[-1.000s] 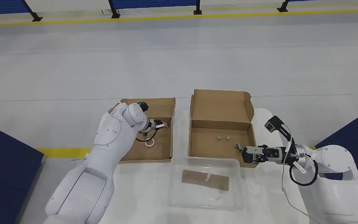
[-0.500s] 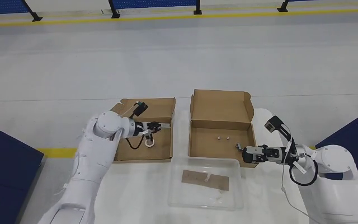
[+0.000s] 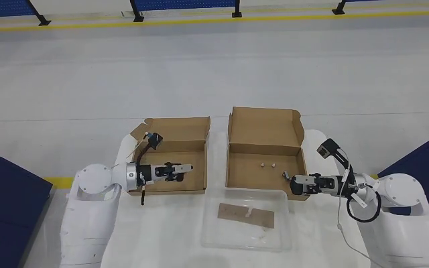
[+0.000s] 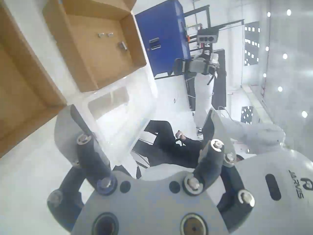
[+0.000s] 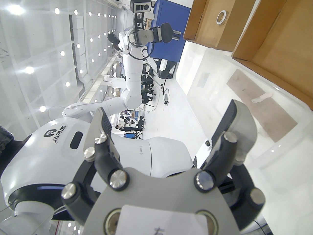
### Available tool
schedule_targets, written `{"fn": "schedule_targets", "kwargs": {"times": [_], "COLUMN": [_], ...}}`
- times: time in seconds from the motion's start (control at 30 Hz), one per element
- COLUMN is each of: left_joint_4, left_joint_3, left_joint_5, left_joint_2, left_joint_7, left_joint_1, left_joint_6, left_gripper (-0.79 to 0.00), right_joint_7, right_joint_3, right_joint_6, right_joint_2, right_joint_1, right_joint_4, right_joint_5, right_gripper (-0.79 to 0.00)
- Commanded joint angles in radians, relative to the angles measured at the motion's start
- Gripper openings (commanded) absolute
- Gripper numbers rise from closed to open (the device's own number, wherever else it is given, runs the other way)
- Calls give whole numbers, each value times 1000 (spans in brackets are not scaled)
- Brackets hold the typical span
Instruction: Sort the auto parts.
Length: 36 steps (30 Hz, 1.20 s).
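Two open cardboard boxes stand side by side. In the left box [image 3: 194, 134] lies a white ring [image 5: 222, 17]. My left gripper [image 3: 179, 169] [image 4: 141, 121] hovers well above that box, open, with nothing between its fingers. The right box [image 3: 265, 130] holds two small metal parts [image 3: 267, 163] [image 4: 105, 34] and a darker one [image 4: 122, 45] nearby. My right gripper [image 3: 288, 177] [image 5: 166, 118] sits at that box's front right corner, open and empty. In front of the boxes a clear plastic bin [image 3: 209, 221] holds a cardboard sheet [image 3: 245, 214] and a small pale part [image 5: 262, 97].
The white table [image 3: 308, 231] carries the boxes and the bin and ends close beside them. Both box lids lie folded open at the back. Blue cabinets [image 3: 20, 194] flank the table on both sides.
My left arm has swung up and out to the left; its gripper stays over the left box. The right arm has not moved.
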Motion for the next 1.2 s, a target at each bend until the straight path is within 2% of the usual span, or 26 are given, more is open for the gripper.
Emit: {"fn": "schedule_targets", "kwargs": {"times": [0.0, 1.17], "left_joint_4": [0, 0], "left_joint_3": [0, -2], "left_joint_5": [0, -6], "left_joint_2": [0, 1], "left_joint_7": [0, -2], "left_joint_1": [0, 2], "left_joint_6": [0, -7], "left_gripper": [0, 0], "right_joint_7": [0, 0], "right_joint_3": [0, 0], "right_joint_6": [0, 0], "right_joint_2": [0, 0], "right_joint_1": [0, 0], "right_joint_4": [0, 0], "right_joint_5": [0, 0], "right_gripper": [0, 0]}}
